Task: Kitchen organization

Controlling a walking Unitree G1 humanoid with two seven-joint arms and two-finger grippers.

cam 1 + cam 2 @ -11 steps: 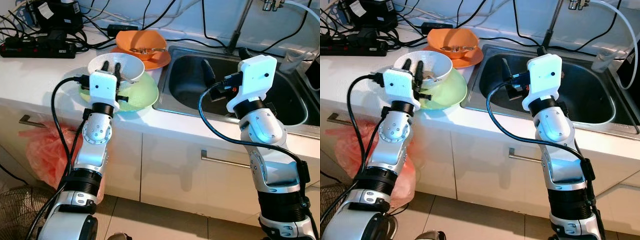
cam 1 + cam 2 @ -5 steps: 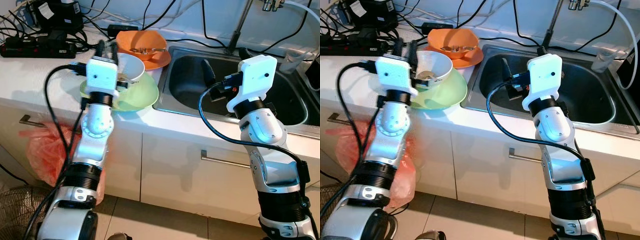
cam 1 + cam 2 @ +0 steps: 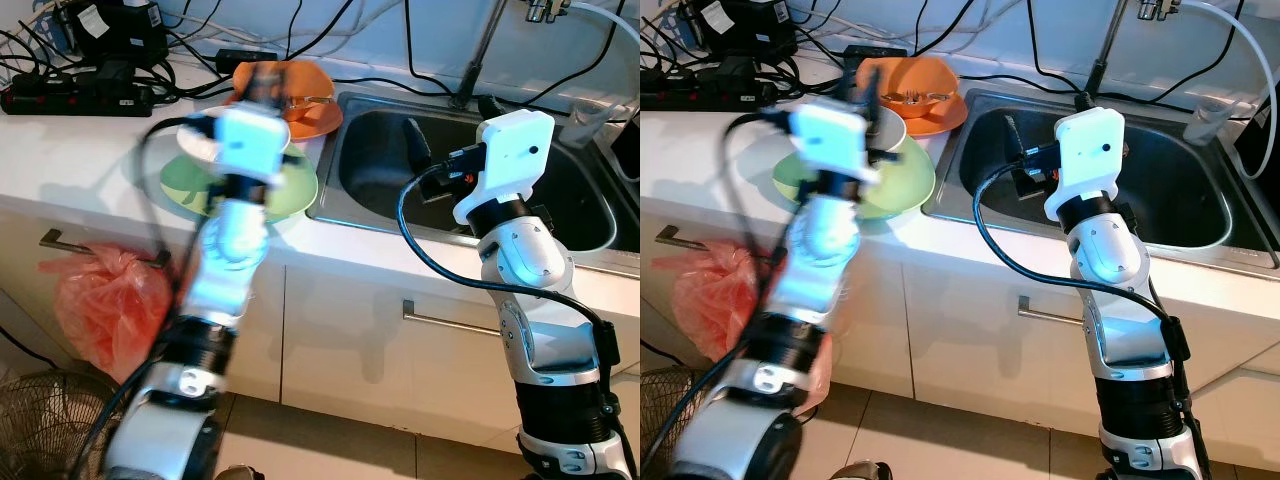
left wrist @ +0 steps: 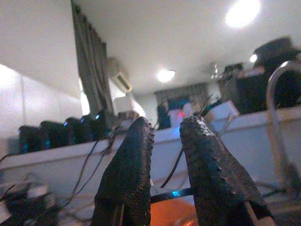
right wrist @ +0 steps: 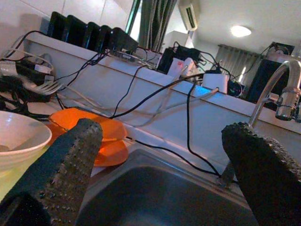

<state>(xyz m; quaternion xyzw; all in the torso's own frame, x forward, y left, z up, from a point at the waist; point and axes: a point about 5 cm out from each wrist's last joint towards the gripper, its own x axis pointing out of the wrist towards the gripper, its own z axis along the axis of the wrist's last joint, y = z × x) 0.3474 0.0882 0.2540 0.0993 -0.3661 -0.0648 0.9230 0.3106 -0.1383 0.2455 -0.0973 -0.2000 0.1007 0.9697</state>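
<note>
White bowl sits upright, mouth up, nested in the light green plate on the white surface, just left of the sink. It's round, so no real long axis to speak of, and the robot's left arm covers most of it from where I stand. Can't make out whether there's anything inside it.

Behind it, closer to the wall, there's an orange bowl stacked on an orange plate, with what looks like cutlery lying in the bowl (too small to say what kind). The two stacks are near each other but not touching, as far as I can tell.

The left tool is up above the white bowl, blurred in the head views. From its wrist camera the two black fingers sit close together with just a narrow gap, a fork pinched between them, pointing toward the wall with the orange stuff low behind them.

The right tool is over the sink basin, fingers spread wide apart and holding nothing, aimed across toward the orange dishes and the white bowl's rim.

Power strips and a tangle of black cables run along the back of the surface. A red plastic bag hangs off the cabinet handle below, left of the arm.
</note>
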